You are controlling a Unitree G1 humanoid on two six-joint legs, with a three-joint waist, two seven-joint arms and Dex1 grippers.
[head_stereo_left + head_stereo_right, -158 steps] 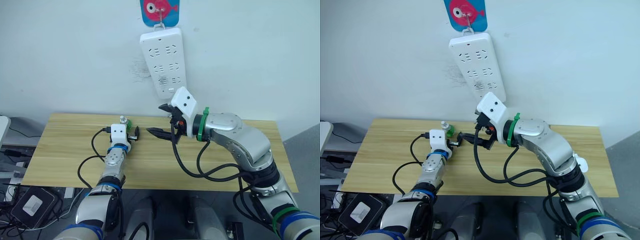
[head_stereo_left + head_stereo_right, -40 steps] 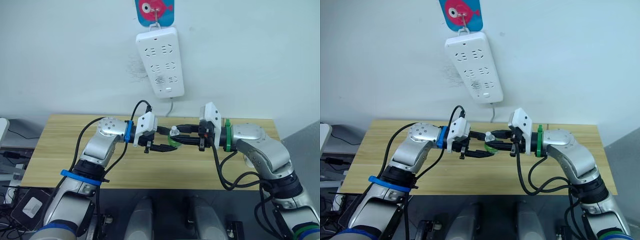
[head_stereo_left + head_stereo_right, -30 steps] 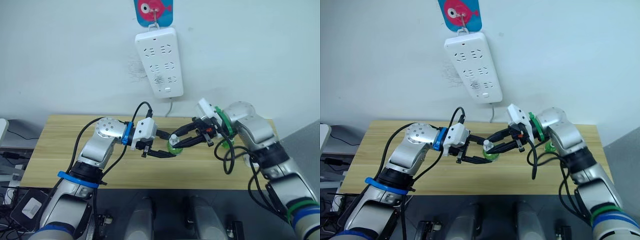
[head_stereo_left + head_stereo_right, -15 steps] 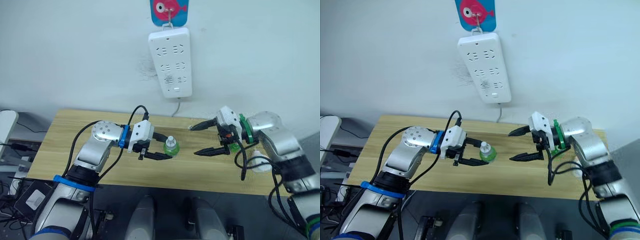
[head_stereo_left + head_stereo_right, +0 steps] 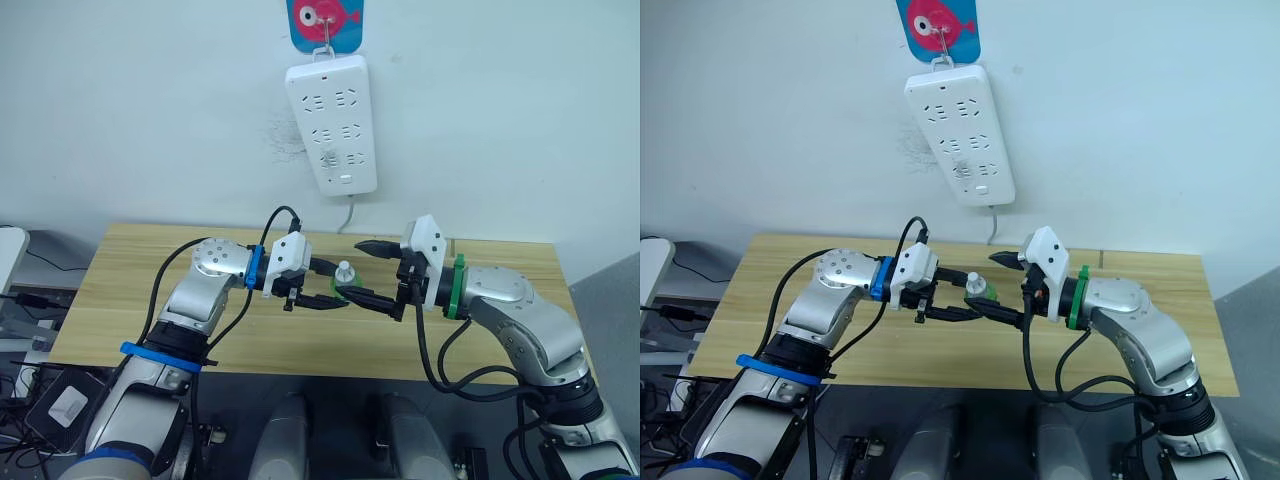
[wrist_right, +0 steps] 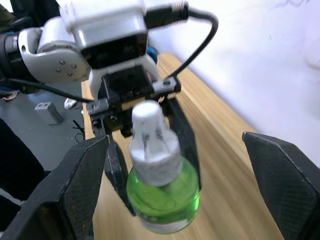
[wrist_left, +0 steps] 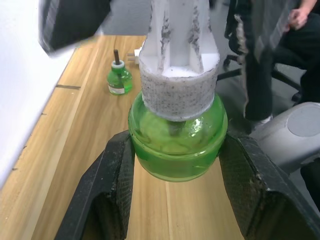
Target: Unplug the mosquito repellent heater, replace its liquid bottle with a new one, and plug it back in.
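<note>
— Left wrist view: where is the bottle kept?
— Clamped upright in the left gripper above the table; the right gripper is spread wide around its white cap.

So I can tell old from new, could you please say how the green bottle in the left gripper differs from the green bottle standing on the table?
Top: the held bottle wears a white cap; the table bottle shows a bare dark wick.
Support: the held bottle is clamped in the left gripper above the table; the table bottle stands upright on the wood, untouched.
Both are rounded green bottles.
</note>
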